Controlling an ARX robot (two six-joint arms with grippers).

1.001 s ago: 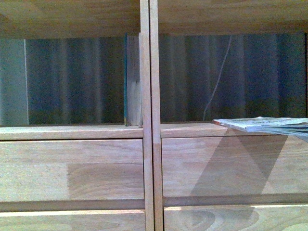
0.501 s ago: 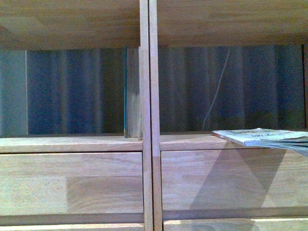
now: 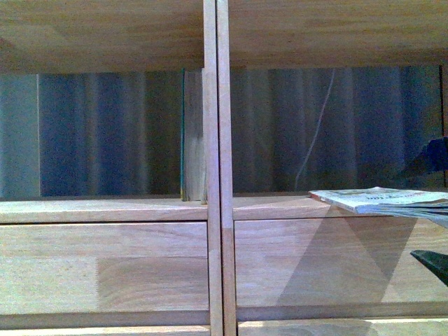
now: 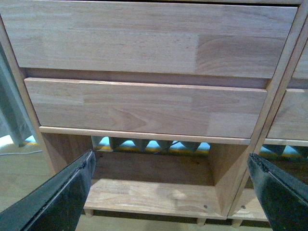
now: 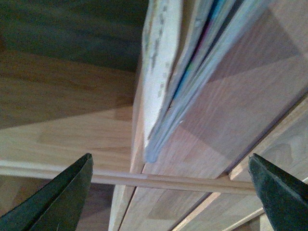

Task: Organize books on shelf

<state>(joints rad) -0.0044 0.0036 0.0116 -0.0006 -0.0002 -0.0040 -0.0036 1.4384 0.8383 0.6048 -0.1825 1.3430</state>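
Observation:
The shelf [image 3: 216, 231] fills the front view, its double divider running down the middle. A thin stack of books [image 3: 381, 199] lies flat in the right compartment, overhanging the front lip. In the left compartment a slim dark-green-edged book [image 3: 183, 133] stands upright against the divider. My right gripper [image 5: 168, 192] is open. Its dark fingertips [image 3: 432, 263] show at the front view's right edge, one above and one below the stack. In the right wrist view the books' edges [image 5: 166, 82] lie ahead between the jaws, untouched. My left gripper [image 4: 171, 192] is open and empty, facing the drawer fronts [image 4: 144, 103].
A thin white cable [image 3: 318, 126] hangs behind the right compartment against a grey-blue backdrop. Under the drawers is a low open compartment [image 4: 149, 195] on short peg legs, with floor to its left [image 4: 19, 178].
The shelf sits lower in the front view than a second ago. The right gripper's dark fingertips have come into view at the right edge, by the flat books.

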